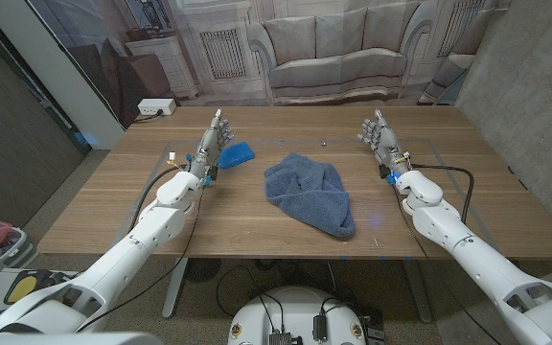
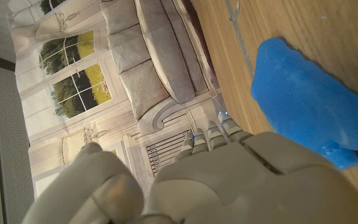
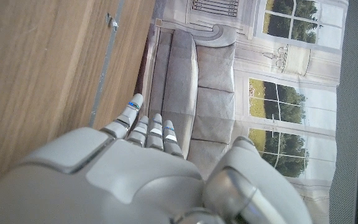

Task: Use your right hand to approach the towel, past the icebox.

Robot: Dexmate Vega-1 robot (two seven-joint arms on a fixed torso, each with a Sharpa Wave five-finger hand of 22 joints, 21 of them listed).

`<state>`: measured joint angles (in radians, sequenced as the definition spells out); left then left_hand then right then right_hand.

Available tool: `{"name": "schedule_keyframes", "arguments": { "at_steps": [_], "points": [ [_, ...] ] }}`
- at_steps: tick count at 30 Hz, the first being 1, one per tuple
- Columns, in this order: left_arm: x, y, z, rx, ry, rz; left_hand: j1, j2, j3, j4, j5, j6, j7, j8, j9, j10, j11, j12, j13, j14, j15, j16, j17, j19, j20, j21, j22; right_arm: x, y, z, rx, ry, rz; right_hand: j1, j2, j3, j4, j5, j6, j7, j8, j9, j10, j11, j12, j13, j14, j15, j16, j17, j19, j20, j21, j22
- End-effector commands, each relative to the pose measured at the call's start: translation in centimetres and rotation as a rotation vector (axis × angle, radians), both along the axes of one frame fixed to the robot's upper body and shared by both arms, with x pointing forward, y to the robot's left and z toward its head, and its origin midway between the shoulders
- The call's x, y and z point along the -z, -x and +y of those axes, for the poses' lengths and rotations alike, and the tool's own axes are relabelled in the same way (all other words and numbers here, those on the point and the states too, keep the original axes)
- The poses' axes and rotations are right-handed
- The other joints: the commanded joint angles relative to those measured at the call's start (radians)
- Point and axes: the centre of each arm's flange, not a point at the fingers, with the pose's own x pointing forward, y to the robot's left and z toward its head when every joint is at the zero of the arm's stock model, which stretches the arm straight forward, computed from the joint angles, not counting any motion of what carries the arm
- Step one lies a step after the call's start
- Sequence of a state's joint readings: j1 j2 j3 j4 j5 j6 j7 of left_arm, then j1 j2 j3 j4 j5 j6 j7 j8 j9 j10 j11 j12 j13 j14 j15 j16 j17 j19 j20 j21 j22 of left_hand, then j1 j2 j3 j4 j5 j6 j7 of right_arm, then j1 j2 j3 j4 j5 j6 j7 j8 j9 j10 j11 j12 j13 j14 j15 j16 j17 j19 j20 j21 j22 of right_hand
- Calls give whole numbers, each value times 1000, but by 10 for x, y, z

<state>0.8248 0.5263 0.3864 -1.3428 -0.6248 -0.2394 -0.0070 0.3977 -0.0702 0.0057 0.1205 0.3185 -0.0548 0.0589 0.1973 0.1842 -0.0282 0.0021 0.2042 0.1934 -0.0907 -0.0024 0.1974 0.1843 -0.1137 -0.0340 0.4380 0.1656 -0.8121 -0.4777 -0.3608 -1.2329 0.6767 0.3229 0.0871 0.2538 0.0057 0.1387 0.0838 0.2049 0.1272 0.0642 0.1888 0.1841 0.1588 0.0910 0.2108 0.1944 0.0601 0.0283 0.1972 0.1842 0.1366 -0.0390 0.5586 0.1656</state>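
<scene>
A crumpled grey-blue towel (image 1: 310, 195) lies near the middle of a wooden table (image 1: 257, 225), bunched into soft folds, with one end trailing toward five o'clock, close to the table's near edge. From the towel, the robot's right hand (image 1: 379, 135) stands at about two o'clock, well apart from the cloth, above the far right part of the table. Its fingers (image 1: 376, 125) are held straight and close together, pointing away from the robot toward the back of the table, and it holds nothing. The right wrist view looks along the pale grey palm side of this hand (image 3: 135, 168), its fingers (image 3: 146, 129) extended side by side over bare wood. At about ten o'clock from the towel lies a small bright blue icebox (image 1: 235, 153), a soft-looking rounded pack resting on the tabletop, near the towel but not touching it. Just beside the icebox, on its nine o'clock side, stands the robot's left hand (image 1: 215, 139), fingers likewise straight and gripping nothing. In the left wrist view the icebox (image 2: 303, 99) sits close beside this hand's (image 2: 229, 180) fingertips (image 2: 219, 127), apart from them. Behind the table hangs a printed backdrop of a sofa (image 1: 343, 48) and panelled walls.
</scene>
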Motion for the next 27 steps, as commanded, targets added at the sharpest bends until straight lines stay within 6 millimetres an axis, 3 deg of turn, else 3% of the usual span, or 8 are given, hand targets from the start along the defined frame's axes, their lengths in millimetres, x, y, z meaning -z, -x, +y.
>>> {"name": "schedule_keyframes", "arguments": {
  "at_steps": [1,27],
  "points": [
    [-12,5,-13,-6,-46,15,7,-1,1,6,8,-8,-1,5,2,-10,-3,5,1,-5,-1,5,2,-8,-62,4,5,9,-8,-6,-30,-35,0,7,0,8,-4,6,11,-1,6,3,12,2,6,3,11,3,4,3,10,-35,5,4],
    [-10,14,-12,7,-55,-2,16,14,2,3,13,1,0,7,3,-2,-2,6,-1,3,3,5,2,-4,-52,-11,6,2,16,1,-44,-16,-67,8,5,7,-7,4,21,-1,9,4,27,3,11,-1,27,2,7,4,20,-31,-8,5]
  ]
}}
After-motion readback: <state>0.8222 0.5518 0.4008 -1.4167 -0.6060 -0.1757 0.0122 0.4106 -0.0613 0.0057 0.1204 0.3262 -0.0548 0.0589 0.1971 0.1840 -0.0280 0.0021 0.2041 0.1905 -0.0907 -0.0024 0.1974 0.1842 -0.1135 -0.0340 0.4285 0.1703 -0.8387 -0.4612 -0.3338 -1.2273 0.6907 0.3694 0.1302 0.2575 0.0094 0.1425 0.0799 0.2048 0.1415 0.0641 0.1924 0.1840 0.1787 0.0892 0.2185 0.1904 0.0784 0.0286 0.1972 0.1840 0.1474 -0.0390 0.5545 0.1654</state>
